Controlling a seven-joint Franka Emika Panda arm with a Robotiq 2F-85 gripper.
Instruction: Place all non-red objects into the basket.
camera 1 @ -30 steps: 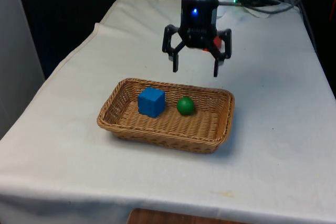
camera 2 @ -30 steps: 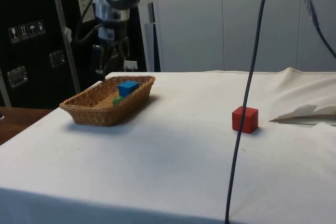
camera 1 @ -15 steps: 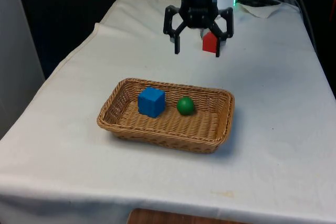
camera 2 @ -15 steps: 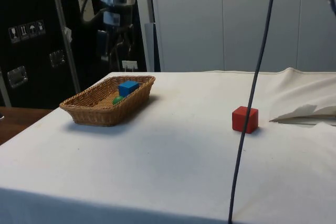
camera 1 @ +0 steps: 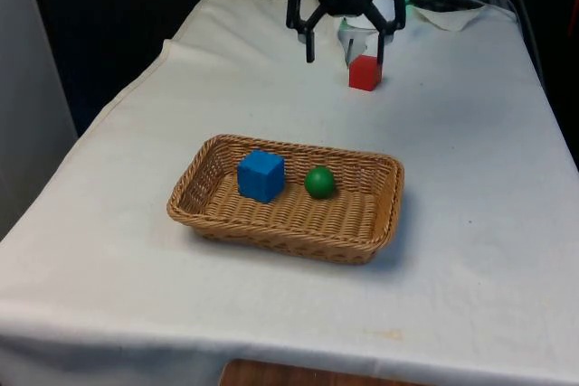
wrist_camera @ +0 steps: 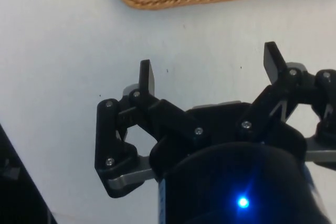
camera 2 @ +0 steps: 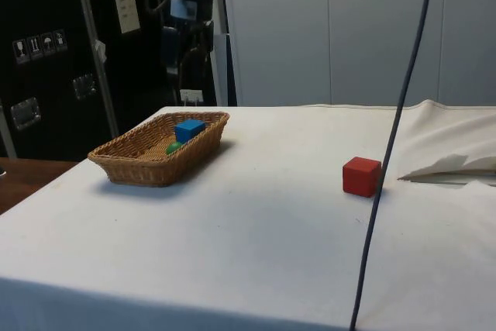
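Wicker basket (camera 1: pixel 375 223) sits mid-table on the white cloth (camera 1: pixel 470 259); inside it, blue cube (camera 1: pixel 261 175) toward the front view's left and green ball (camera 1: pixel 318 182) just beside it — close, contact not discernible. Red cube (camera 1: pixel 365 72) rests on the cloth well behind the basket, outside it. Gripper (camera 1: pixel 344 50) hangs high just behind the basket, well short of the red cube; fingers (wrist_camera: pixel 147 75) spread wide — nothing between them.

A blue cube (camera 1: pixel 261 175) and a small green ball (camera 1: pixel 318 182) lay side by side, slightly apart, inside the shallow woven wicker basket (camera 1: pixel 217 214). A red cube (camera 1: pixel 365 72) sat well beyond it on the table (camera 1: pixel 470 169).
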